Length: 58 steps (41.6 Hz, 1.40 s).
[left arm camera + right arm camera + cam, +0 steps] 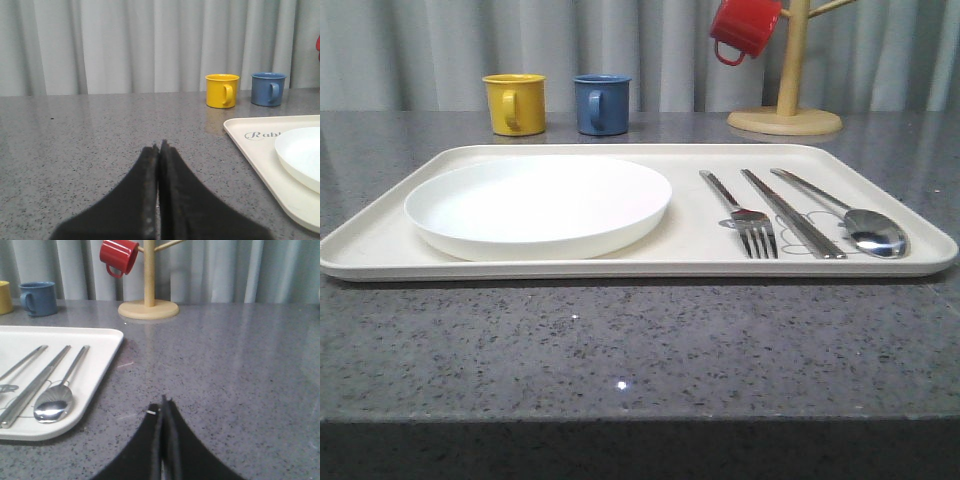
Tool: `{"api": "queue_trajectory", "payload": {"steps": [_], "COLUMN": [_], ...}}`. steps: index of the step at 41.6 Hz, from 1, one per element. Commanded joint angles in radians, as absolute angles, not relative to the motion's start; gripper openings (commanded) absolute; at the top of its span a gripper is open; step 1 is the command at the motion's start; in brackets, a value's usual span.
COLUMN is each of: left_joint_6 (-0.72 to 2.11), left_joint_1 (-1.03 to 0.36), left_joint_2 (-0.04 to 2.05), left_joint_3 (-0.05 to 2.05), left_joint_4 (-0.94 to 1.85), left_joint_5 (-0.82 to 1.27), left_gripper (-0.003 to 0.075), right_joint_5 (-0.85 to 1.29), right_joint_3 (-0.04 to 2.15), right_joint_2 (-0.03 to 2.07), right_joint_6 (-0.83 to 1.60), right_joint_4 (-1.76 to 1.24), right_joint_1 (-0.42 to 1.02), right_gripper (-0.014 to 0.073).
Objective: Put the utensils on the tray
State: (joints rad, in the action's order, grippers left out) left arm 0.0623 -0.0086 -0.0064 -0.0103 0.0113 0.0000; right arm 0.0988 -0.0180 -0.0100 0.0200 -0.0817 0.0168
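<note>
The left claw [159,150] is pressed fully closed with nothing between its tips, low over bare grey tabletop [100,130]; the right claw [164,405] is likewise closed and empty, also over tabletop, just off the tray's corner. In the front view the cream tray [640,268] lies across the middle of the tabletop. A white plate [538,205] sits on its 9 o'clock half. On its 3 o'clock half lie the fork [745,222], knife [792,214] and spoon [865,228], side by side in that order toward 3 o'clock, handles pointing to 12 o'clock. Beyond the tray at 12 o'clock stand a yellow mug [515,103] and a blue mug [601,104], close together. At about 1 o'clock a red mug [744,27] hangs on a wooden stand [786,112].
</note>
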Motion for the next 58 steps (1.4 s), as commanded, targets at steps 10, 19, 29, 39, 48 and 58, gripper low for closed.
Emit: {"api": "queue_trajectory", "payload": {"steps": [10,19,29,39,48,58], "left_joint_6": [0.062,0.062,0.062,0.062,0.062,0.062], "left_joint_1": [-0.006,-0.006,-0.006,-0.006,-0.006,-0.006], "left_joint_2": [-0.029,-0.029,-0.029,-0.029,-0.029,-0.029], "left_joint_3": [-0.006,-0.006,-0.006,-0.006,-0.006,-0.006], "left_joint_4": [0.017,0.017,0.017,0.017,0.017,0.017], "left_joint_5": [-0.081,-0.081,-0.081,-0.081,-0.081,-0.081], "left_gripper": [-0.0018,-0.0018,-0.0018,-0.0018,-0.0018,-0.0018], "right_joint_5": [-0.011,-0.02,-0.051,-0.051,-0.051,-0.051], "right_joint_3": [-0.026,-0.026,-0.026,-0.026,-0.026,-0.026], "right_joint_2": [-0.027,-0.027,-0.027,-0.027,-0.027,-0.027], "right_joint_6": [0.028,0.028,-0.058,-0.058,-0.058,-0.058], "right_joint_4": [-0.078,-0.078,-0.055,-0.04,-0.04,-0.04], "right_joint_1": [-0.008,-0.008,-0.008,-0.008,-0.008,-0.008], "right_gripper": [-0.0069,-0.0069,-0.0069,-0.0069,-0.0069,-0.0069]}}
